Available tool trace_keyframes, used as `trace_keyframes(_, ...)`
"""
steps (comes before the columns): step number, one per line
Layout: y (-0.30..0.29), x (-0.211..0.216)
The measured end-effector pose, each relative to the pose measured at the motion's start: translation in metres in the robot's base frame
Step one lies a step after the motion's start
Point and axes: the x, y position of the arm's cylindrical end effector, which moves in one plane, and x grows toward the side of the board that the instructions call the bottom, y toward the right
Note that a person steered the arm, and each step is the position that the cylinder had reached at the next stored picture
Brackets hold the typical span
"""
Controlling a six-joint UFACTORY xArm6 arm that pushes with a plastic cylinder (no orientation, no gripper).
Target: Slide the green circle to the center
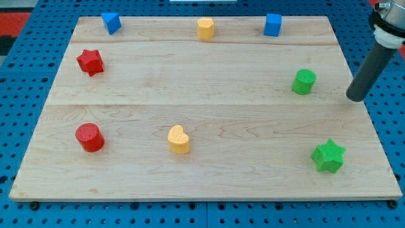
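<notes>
Here we are at the wooden tabletop [209, 82], and the dark rod comes in from the view's top right corner, slanting down to its tip [355, 98] at the board's right edge. There is no hand on this arm at all, just the bare rod, so nothing opens, nothing closes, and it has hold of nothing.

The green circle [304, 82] stands on the right side of the board, a little above mid-height. The tip sits to the view's right of it and slightly lower, near but clearly apart, with bare wood between them.

Down in the lower right corner there is a green star [328, 156], well below both the tip and the circle.

Along the top edge, from left to right: a blue block [111, 23] with an angular shape I can't quite make out, a yellow hexagon [205, 28] and a blue cube [273, 25].

Over on the left, a red star [90, 61] sits high up, and a red cylinder [89, 137] lower down. A yellow heart [178, 139] stands to the right of that red cylinder, left of the board's middle.
</notes>
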Motion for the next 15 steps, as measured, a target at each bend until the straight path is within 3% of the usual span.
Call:
trace_keyframes(4, -0.004, -0.010)
trace_keyframes(9, -0.113, -0.023)
trace_keyframes(12, -0.109, -0.069)
trace_keyframes(15, -0.150, -0.047)
